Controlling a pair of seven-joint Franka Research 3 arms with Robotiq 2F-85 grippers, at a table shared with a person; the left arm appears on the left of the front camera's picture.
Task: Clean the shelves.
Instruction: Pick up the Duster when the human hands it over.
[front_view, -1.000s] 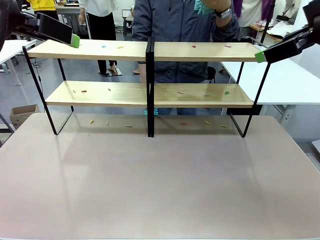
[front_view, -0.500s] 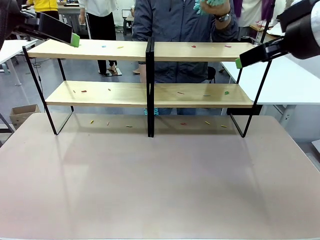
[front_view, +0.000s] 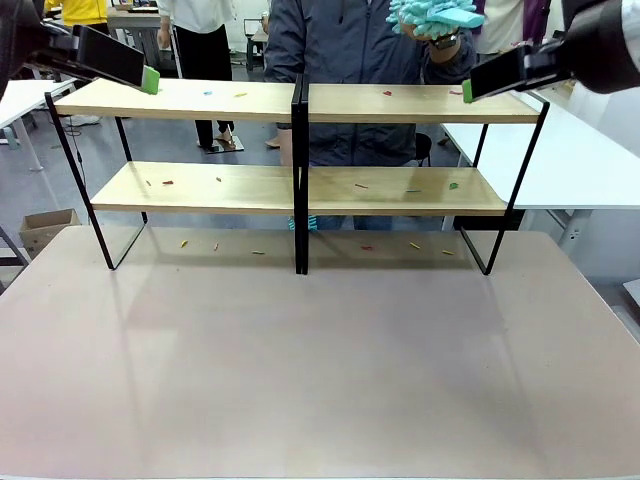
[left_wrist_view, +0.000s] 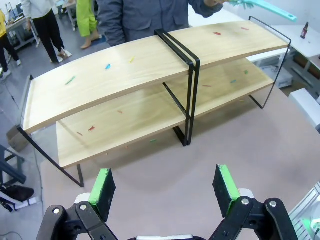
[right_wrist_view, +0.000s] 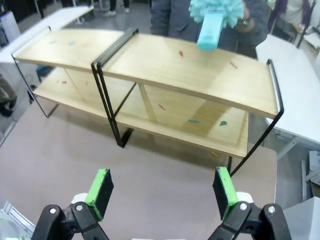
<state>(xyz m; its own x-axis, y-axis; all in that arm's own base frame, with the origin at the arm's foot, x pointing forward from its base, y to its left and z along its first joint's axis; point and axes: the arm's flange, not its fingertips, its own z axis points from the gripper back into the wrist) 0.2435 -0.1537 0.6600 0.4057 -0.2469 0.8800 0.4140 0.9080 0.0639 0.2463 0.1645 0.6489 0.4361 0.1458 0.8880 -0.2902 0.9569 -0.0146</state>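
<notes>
while left fingers (left_wrist_view: 103, 187) and right fingers (right_wrist_view: 99, 192) gape, the shelves (front_view: 400, 191) — four boards (front_view: 190, 98) — stand.

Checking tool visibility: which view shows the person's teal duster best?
Right wrist view: the duster shows fluffy head and thick handle together, large and unblocked. Front view gives its fluffy head at the top edge; left wrist view, its thin handle.

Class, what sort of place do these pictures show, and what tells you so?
Probably a robotics lab: the left gripper and right gripper hang open at a table bearing the shelves, with white work tables behind.
</notes>
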